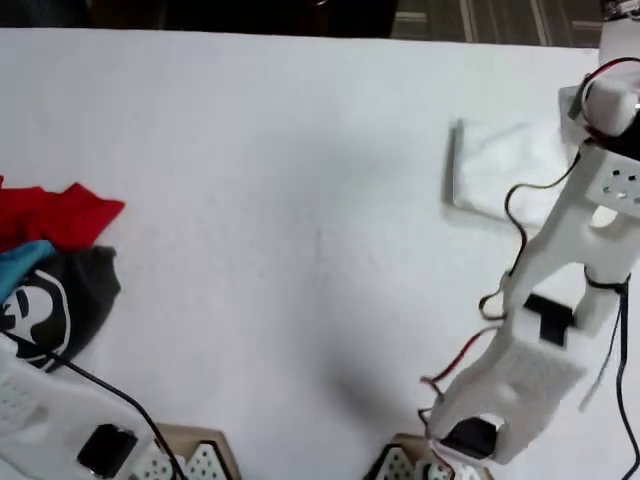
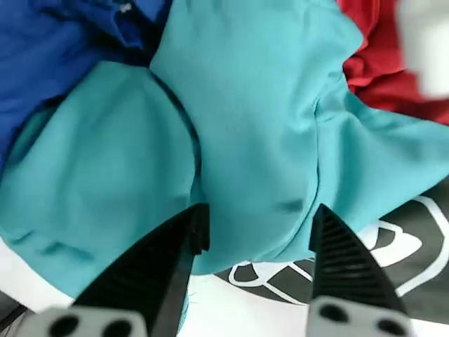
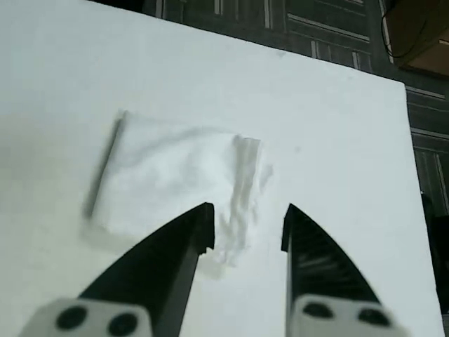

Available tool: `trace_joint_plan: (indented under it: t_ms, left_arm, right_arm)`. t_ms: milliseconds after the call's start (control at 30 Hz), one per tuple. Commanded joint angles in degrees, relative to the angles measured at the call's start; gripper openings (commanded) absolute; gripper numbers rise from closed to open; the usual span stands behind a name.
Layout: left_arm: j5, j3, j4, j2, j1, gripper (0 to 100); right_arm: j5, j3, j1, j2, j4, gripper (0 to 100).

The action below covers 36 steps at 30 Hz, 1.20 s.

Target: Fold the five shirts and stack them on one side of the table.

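A folded white shirt (image 1: 505,170) lies on the table at the right side, seen as a flat rectangle (image 3: 175,175) in the right wrist view. My right gripper (image 3: 245,225) hangs open just above its near edge, with nothing between the fingers. At the left edge a pile holds a red shirt (image 1: 60,215), a teal shirt (image 1: 22,265) and a black shirt with a white print (image 1: 60,300). My left gripper (image 2: 259,225) is open right over the teal shirt (image 2: 245,140), with a blue shirt (image 2: 56,49), the red shirt (image 2: 382,56) and the black shirt (image 2: 414,260) around it.
The white table (image 1: 290,200) stretches between the pile and the folded shirt. The right arm (image 1: 540,300) reaches up along the right edge, trailing cables. Arm bases (image 1: 200,460) sit at the front edge. A dark floor (image 3: 316,28) lies beyond the far edge.
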Motion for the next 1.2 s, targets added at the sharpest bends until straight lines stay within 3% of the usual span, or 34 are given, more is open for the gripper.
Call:
trace_joint_plan:
  t_ms: [0,167,300,433,633,933,1100,1167]
  left_arm:
    - [-0.5,-2.3,-1.0,2.8,0.1,26]
    - [-3.2,-2.3,-0.6,8.2,0.9,21]
    - [-3.2,-2.4,0.6,8.5,1.8,1]
    - [-3.2,-2.4,2.9,5.2,4.0,3]
    - [-0.3,-2.3,8.3,-9.1,11.3,3]
    - [4.7,-2.2,10.3,-32.4,30.4,3]
    - [9.4,-1.9,10.1,-41.6,46.0,3]
    - [11.6,-1.8,10.3,-43.5,53.3,3]
  right_arm:
    - [0.4,14.2,-2.9,-16.3,1.4,16.3]
    - [0.0,38.3,-7.6,-35.5,1.4,16.3]
    - [-0.1,61.4,-11.5,-50.0,1.3,16.3]
    - [-0.1,82.5,-13.9,-61.1,-1.5,16.3]
    - [-0.1,112.2,-13.9,-75.1,-15.3,16.3]
    - [0.4,144.9,-6.9,-92.7,-39.7,16.3]
    - [0.4,160.4,-2.1,-99.3,-51.1,16.3]
    - [0.1,161.9,-0.2,-101.8,-51.1,16.3]
